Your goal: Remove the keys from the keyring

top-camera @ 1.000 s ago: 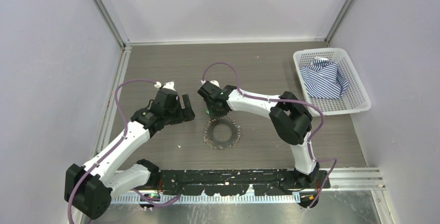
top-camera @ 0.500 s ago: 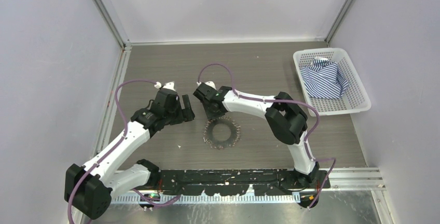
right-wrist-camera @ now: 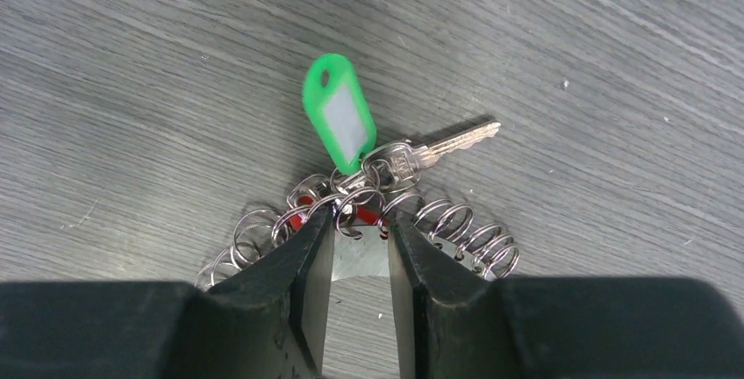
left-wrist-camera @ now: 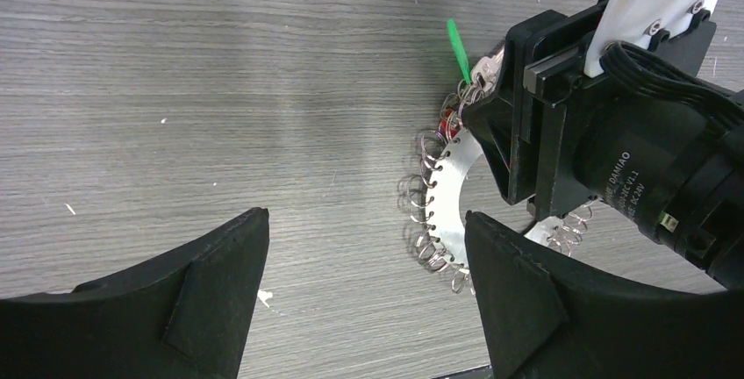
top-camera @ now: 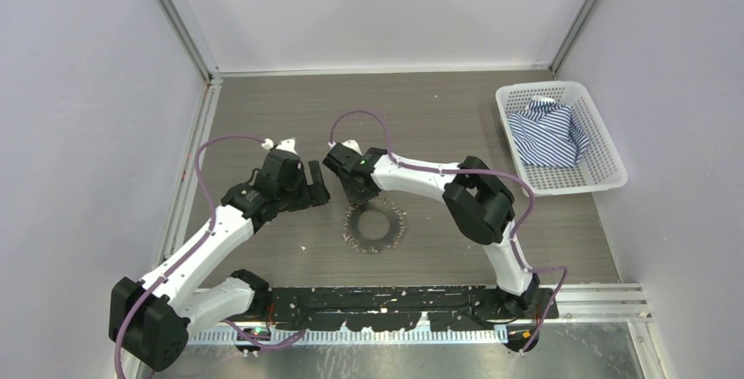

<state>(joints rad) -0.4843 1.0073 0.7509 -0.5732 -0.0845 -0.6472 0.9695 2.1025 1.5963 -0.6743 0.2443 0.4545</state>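
The keyring point(top-camera: 354, 230) is a flat silvery ring plate point(left-wrist-camera: 446, 196) with many small wire rings round its rim, lying on the table. One silver key point(right-wrist-camera: 449, 143) and a green plastic tag point(right-wrist-camera: 339, 121) hang at its far edge; the tag also shows in the left wrist view point(left-wrist-camera: 456, 46). My right gripper point(right-wrist-camera: 358, 214) is down on that edge point(top-camera: 355, 195), jaws nearly closed with a small wire ring and the plate point(right-wrist-camera: 360, 261) between them. My left gripper point(left-wrist-camera: 364, 215) is wide open and empty, just left of the keyring point(top-camera: 318, 184).
A white basket point(top-camera: 609, 153) holding a striped blue-and-white cloth point(top-camera: 548, 133) stands at the back right. Grey walls close in the table on three sides. The arm bases sit on a black rail point(top-camera: 395, 298) at the near edge.
My right gripper has shifted left and now covers the green tag in the top view. The keyring has barely moved. The left arm has not moved.
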